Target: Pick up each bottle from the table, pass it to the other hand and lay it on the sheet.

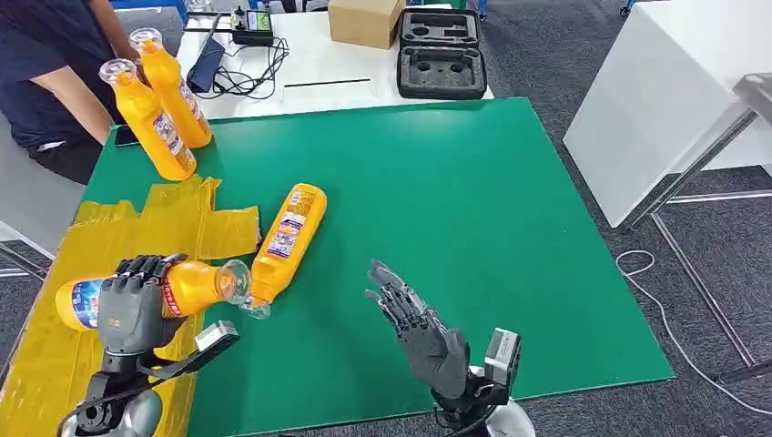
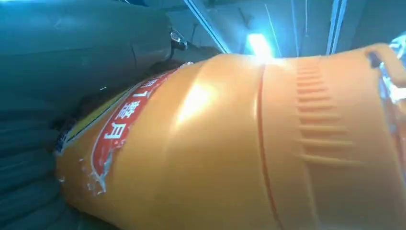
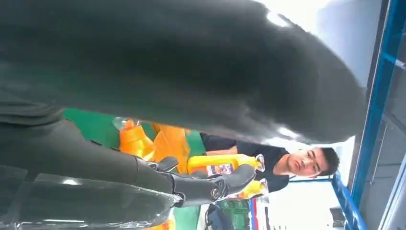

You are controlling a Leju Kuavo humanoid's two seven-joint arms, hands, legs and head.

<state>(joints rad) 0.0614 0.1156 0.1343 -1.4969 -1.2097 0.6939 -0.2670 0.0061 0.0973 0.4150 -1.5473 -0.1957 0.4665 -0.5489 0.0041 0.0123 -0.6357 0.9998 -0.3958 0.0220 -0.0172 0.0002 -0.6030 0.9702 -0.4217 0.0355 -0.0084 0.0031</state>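
Over crinkled yellow plastic sheet (image 1: 55, 355), left hand (image 1: 137, 305) gripped orange plastic bottle (image 1: 196, 284); right hand (image 1: 421, 328) empty, fingers spread. Handover looked done, lay-down next.

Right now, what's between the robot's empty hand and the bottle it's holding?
In the head view, the lying bottle's cap end sits between the right hand and the held bottle; the rest is bare green mat.

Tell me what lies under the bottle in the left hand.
Under the held bottle lies the yellow sheet. The left hand covers the part directly below it.
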